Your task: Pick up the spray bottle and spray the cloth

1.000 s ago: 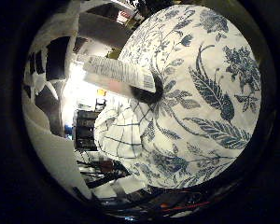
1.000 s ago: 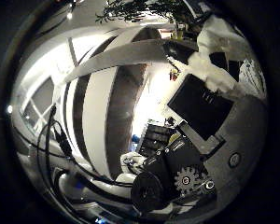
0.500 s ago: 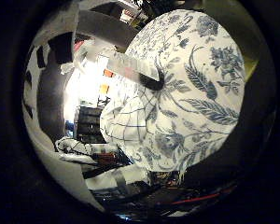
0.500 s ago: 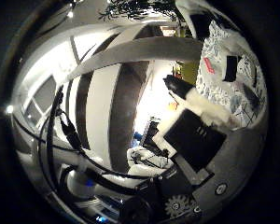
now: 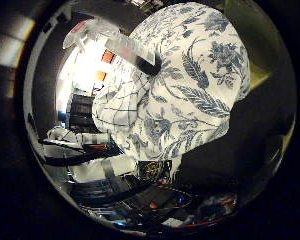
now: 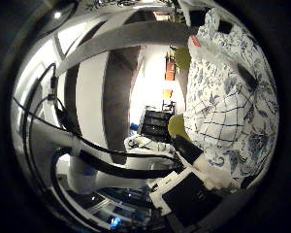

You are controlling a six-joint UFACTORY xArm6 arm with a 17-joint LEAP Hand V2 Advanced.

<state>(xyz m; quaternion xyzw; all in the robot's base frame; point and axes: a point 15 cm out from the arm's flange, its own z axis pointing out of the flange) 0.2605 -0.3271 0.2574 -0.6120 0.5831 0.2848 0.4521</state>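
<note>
**Bottle in reach, cloth just behind it**

Nearest your palm is the hand (image 6: 203, 189) itself: in the thumb-side view a black pad and a white fingertip reach in beside the cloth, but you cannot tell from these views whether the fingers are curled or straight, nor whether they grip anything.

Just beyond, the clear plastic spray bottle with a red-marked head (image 5: 107, 42) stands upright on the white cloth printed with blue flowers and leaves (image 5: 200, 95); its dark far end sits against the fabric. A white cloth checked with thin dark lines (image 5: 117, 107) lies bunched beside the floral one.

The risk, as it looks from here: the bottle is upright on soft fabric, so closing on it could tip it over or pinch cloth along with it. Farther off stand dark shelves (image 6: 157, 126) in a bright room.
</note>
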